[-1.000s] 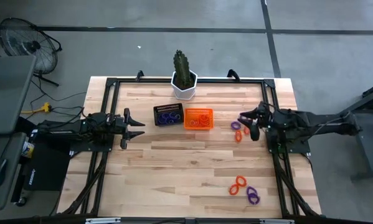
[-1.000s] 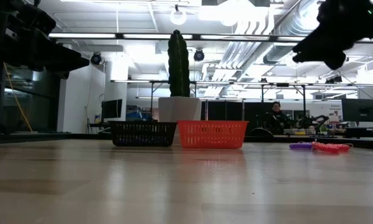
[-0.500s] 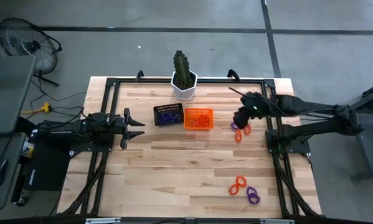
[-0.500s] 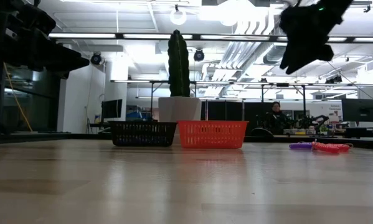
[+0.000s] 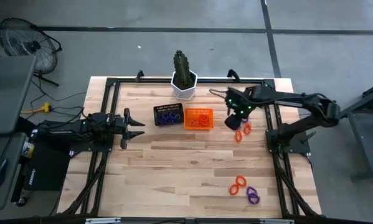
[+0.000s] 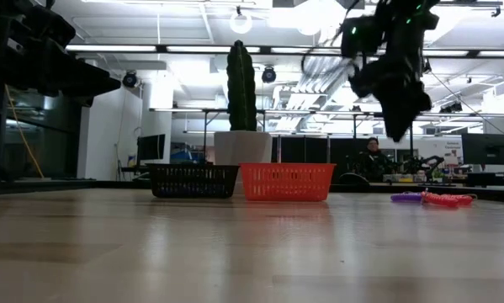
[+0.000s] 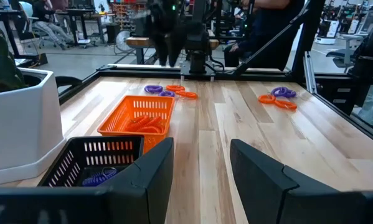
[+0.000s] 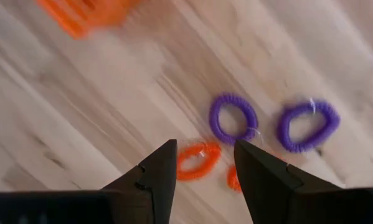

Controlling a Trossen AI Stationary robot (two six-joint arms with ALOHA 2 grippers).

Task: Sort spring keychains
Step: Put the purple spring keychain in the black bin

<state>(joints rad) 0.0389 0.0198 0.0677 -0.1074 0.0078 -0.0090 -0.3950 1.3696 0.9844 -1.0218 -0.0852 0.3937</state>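
Observation:
Several spring keychains lie flat on the wooden table. One group, purple [image 8: 233, 118] and orange [image 8: 198, 158], lies right of the orange mesh basket [image 5: 198, 118]. A second group [image 5: 244, 190] lies near the front right. More keychains sit inside the orange basket and the black mesh basket [image 5: 168, 114]. My right gripper [image 5: 233, 119] hangs open above the first group, pointing down, touching nothing. My left gripper [image 5: 136, 127] waits open and level at the table's left side, facing the baskets.
A white pot with a cactus [image 5: 185, 81] stands behind the baskets at the far edge. A black frame [image 5: 111, 87] runs along the table's sides. Bare wood spans the middle and front left of the table [image 5: 174, 174].
My right gripper has come down lower over the keychains beside the orange basket. It has tipped from near level to pointing down. Its fingers stay apart.

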